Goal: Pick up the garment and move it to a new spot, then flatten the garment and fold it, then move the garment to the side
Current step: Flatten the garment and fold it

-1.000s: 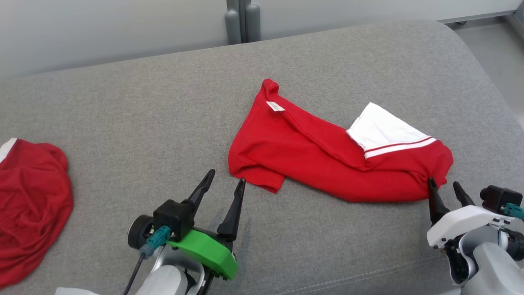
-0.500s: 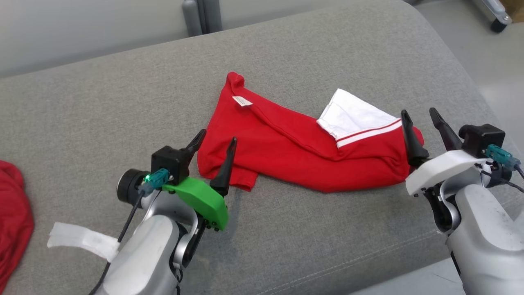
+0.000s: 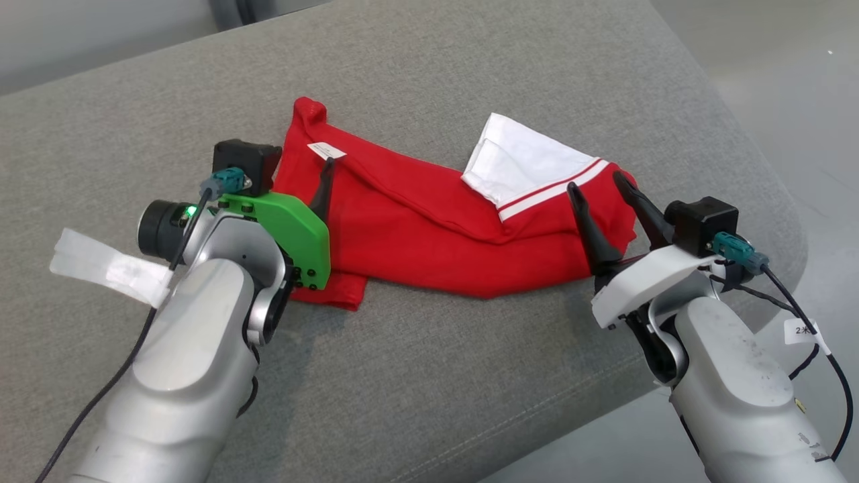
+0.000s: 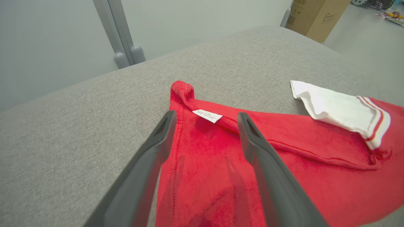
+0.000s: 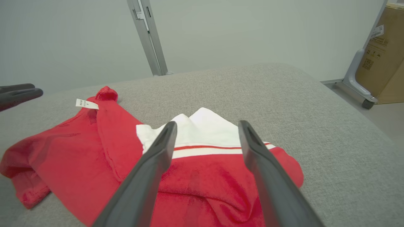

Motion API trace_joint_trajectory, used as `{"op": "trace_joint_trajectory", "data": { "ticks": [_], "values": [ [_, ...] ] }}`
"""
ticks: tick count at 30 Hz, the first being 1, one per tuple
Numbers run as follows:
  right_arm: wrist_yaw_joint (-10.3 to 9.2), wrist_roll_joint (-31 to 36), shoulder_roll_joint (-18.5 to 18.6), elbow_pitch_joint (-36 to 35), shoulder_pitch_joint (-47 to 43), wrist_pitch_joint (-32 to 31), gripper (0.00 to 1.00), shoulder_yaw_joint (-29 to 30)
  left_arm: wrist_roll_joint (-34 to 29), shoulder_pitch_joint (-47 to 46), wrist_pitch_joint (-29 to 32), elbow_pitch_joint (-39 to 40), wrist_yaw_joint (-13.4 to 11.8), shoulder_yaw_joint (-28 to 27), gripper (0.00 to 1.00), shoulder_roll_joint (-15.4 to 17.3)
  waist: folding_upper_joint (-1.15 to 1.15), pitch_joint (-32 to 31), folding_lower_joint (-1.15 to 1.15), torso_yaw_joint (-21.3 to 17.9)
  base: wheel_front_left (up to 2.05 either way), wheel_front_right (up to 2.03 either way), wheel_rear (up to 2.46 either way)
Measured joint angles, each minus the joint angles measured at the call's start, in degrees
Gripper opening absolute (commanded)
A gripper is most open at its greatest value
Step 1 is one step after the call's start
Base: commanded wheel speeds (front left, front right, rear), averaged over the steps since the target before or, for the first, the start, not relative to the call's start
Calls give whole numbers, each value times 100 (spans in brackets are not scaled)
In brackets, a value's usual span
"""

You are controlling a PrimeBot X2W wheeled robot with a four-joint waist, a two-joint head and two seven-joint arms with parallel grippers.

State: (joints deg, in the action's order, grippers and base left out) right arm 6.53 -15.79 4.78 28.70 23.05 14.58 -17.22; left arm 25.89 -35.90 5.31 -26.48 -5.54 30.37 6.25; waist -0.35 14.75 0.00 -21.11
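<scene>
A red garment with a white, red-striped part lies crumpled on the grey cushion. My left gripper hovers open over the garment's left end, its fingers on either side of the small white label. In the left wrist view the garment lies under that gripper. My right gripper stands open over the right end, near the striped hem. In the right wrist view it frames the white part and the red cloth. Nothing is held.
The cushion's rounded right and front edges drop to a pale floor. A grey metal post stands behind the cushion against the wall. A cardboard box sits on the floor at the far right.
The head camera has swung right and down. Both arms have reached forward, from just short of the garment to over its two ends. Both grippers stay open.
</scene>
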Motion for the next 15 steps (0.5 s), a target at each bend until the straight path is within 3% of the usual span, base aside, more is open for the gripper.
{"op": "trace_joint_trajectory", "data": {
  "ticks": [15],
  "values": [
    [11, -14, -133, -113, 263, 0, 100, -424, -490, -1046, 583, -1057, -59, -225, 100, 316, 0, 505, 0, -822, 0, 0, 0]
  ]
}}
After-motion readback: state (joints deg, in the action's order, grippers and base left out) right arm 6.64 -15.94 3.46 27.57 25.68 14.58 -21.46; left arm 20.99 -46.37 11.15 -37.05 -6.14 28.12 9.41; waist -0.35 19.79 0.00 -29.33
